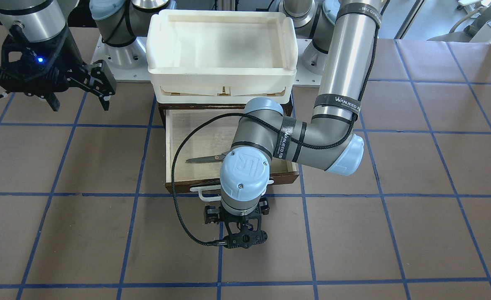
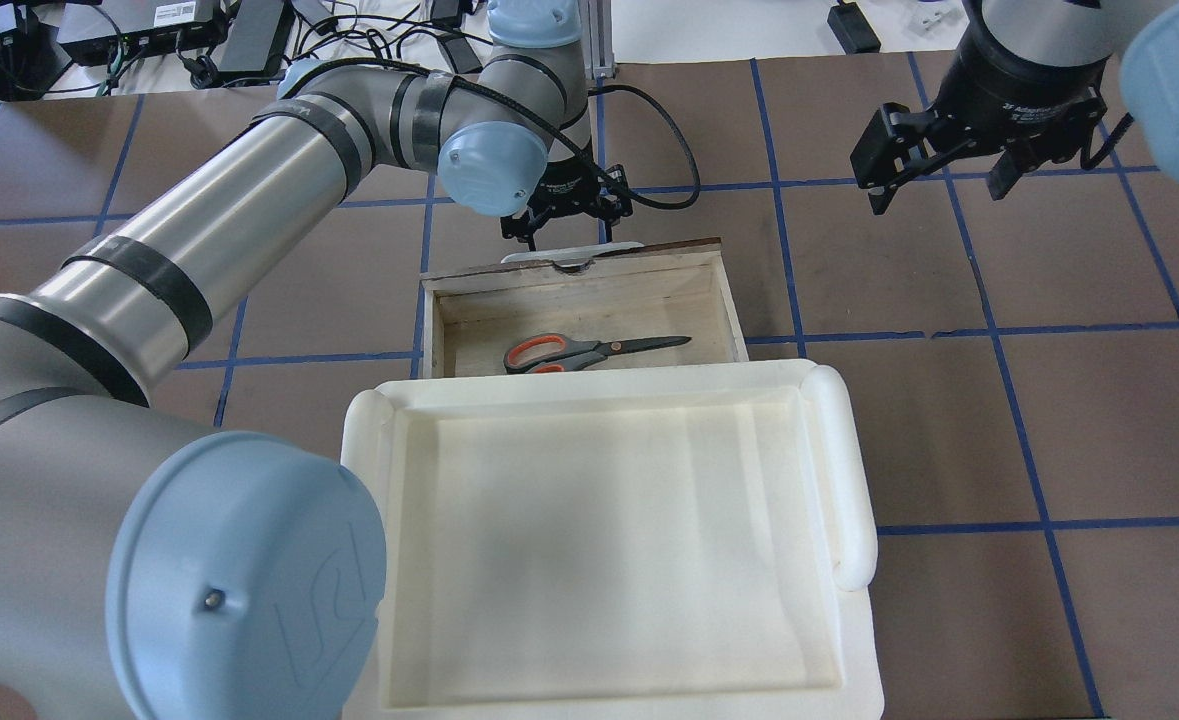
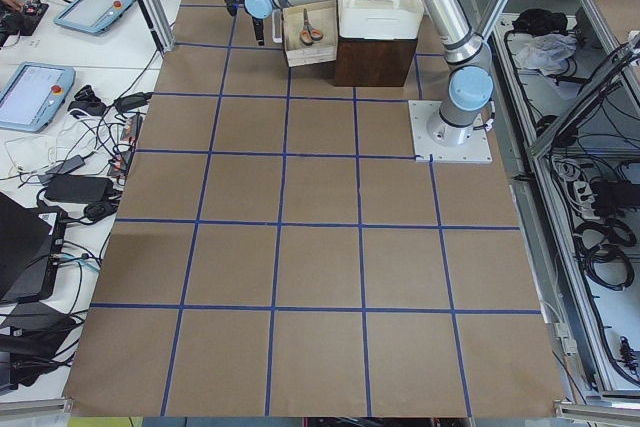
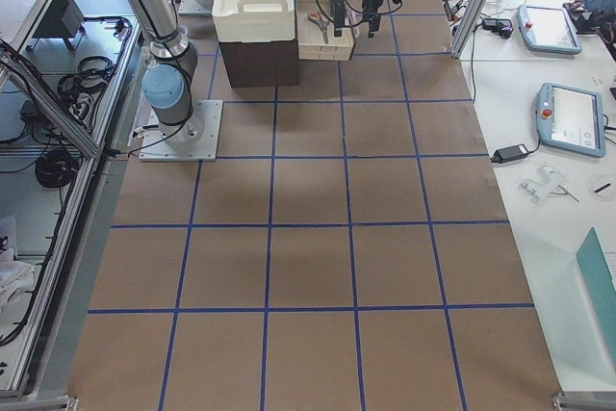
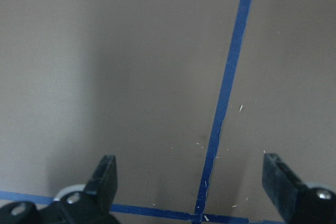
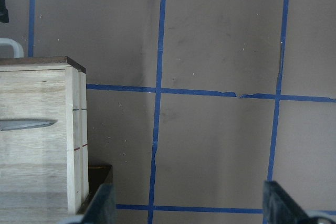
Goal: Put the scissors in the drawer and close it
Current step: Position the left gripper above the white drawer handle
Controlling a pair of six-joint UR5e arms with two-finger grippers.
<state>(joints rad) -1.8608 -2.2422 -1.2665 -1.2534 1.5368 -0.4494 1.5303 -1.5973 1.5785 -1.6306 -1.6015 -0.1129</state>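
Inside the pulled-out drawer [image 2: 432, 325] lie the scissors [image 2: 589, 350], flat on its plywood floor, blades toward the robot's right. Just past the drawer's front and white handle [image 2: 529, 257], the left gripper [image 5: 190, 163] hangs over the worktop [image 2: 949, 420], jaws spread and empty. Well off to the right, the right gripper [image 2: 939, 188] hovers, jaws likewise released, holding nothing.
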